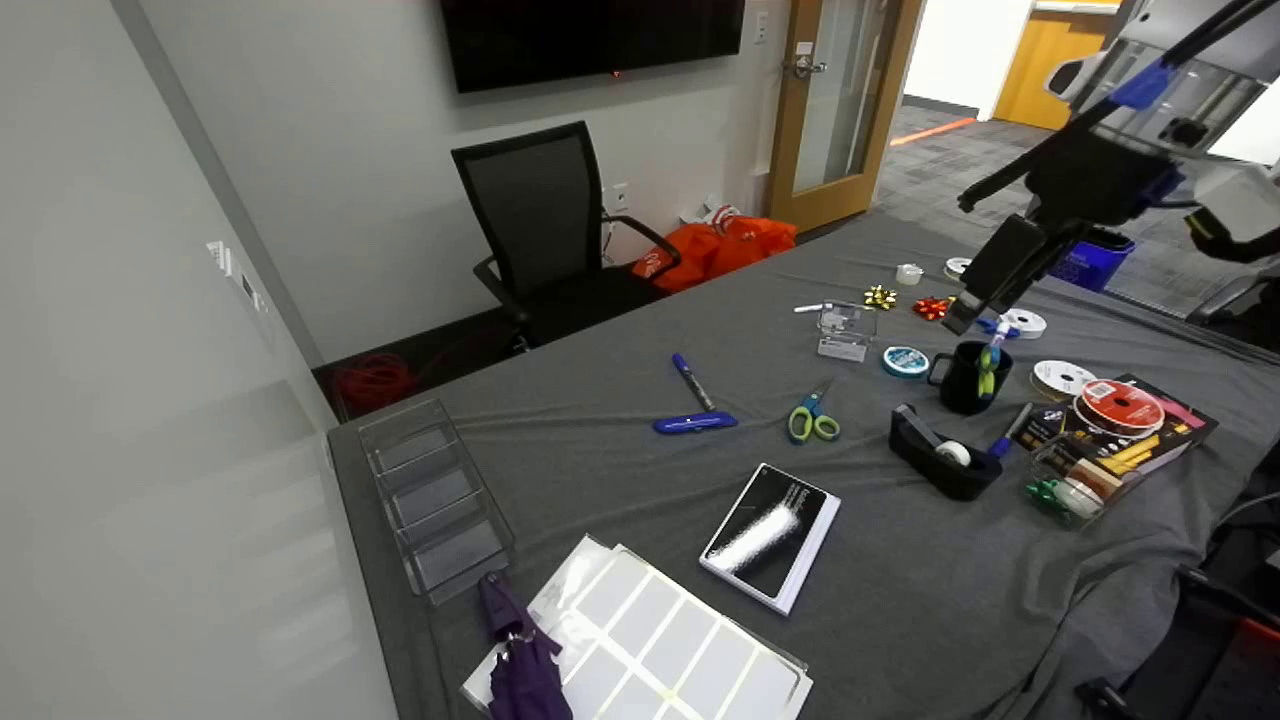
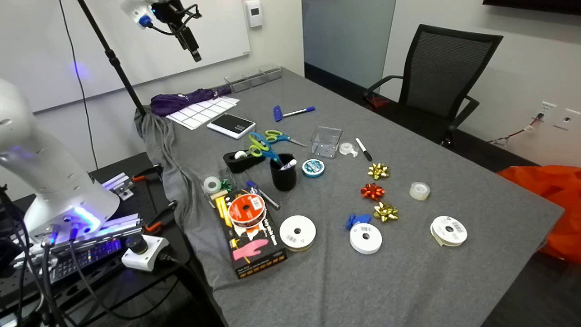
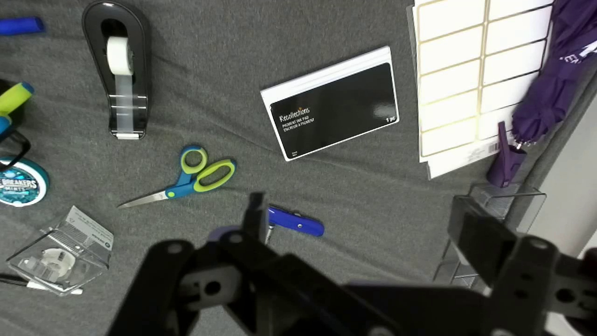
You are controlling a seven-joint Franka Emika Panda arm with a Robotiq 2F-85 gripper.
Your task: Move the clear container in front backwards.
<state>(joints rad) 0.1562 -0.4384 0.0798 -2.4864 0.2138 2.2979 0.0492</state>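
Observation:
A small clear square container [image 1: 847, 322] stands on the grey table. It also shows in an exterior view [image 2: 326, 141] and at the lower left of the wrist view [image 3: 86, 254]. A long clear tray with compartments [image 1: 440, 500] lies along the table edge by the whiteboard, also seen in an exterior view [image 2: 254, 81]; in the wrist view it is partly hidden behind the right finger. Which one the task means cannot be told. My gripper [image 3: 361, 219] is open and empty, high above the table. It shows in both exterior views [image 1: 985, 285] [image 2: 196, 55].
A purple umbrella [image 1: 525, 660] and label sheets [image 1: 650, 640] lie by the tray. Around the small container are scissors [image 1: 812, 415], a mint tin [image 2: 313, 168], a tape roll [image 2: 347, 149] and a marker [image 2: 364, 150]. A black mug [image 2: 283, 175] and tape dispenser [image 1: 940, 455] stand nearby.

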